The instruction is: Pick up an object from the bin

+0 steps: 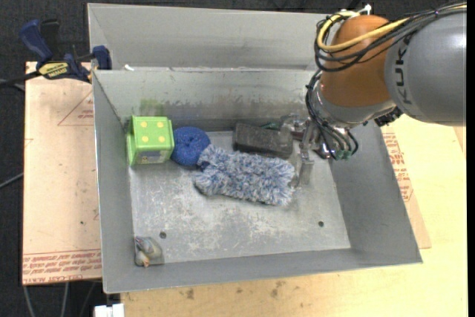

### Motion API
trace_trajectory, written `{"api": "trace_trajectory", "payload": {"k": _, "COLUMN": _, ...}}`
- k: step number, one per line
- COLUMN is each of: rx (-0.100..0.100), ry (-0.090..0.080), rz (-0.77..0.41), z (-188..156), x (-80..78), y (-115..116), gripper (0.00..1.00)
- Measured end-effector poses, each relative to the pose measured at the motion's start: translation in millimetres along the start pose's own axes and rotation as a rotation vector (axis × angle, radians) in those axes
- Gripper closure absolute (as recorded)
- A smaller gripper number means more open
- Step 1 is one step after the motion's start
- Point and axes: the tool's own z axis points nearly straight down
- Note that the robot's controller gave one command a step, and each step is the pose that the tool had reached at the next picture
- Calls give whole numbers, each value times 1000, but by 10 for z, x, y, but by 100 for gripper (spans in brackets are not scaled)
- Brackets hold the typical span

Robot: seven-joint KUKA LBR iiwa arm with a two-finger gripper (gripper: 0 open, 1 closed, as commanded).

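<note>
Camera view: KUKA-lettered arm's (434,70) gripper (303,168), state unclear, beside the blue-white fuzzy cloth (245,176).

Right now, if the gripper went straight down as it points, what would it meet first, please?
Probably the right end of the fuzzy cloth, just under the gripper; depth is unclear, so it may hit the bin floor instead.
</note>
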Motion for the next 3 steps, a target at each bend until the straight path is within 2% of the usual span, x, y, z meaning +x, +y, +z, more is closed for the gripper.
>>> {"api": "trace_trajectory", "payload": {"k": 1, "rx": 0, "ry": -7, "rz": -1, "z": -45, "x": -18, "y": 0, "gripper": 0}}
{"api": "trace_trajectory", "payload": {"k": 2, "rx": 2, "ry": -18, "rz": -19, "z": 332, "x": -77, "y": 177, "gripper": 0}}
{"api": "trace_trajectory", "payload": {"k": 3, "rx": 0, "ry": -8, "rz": -31, "z": 695, "x": 233, "y": 375, "gripper": 100}}
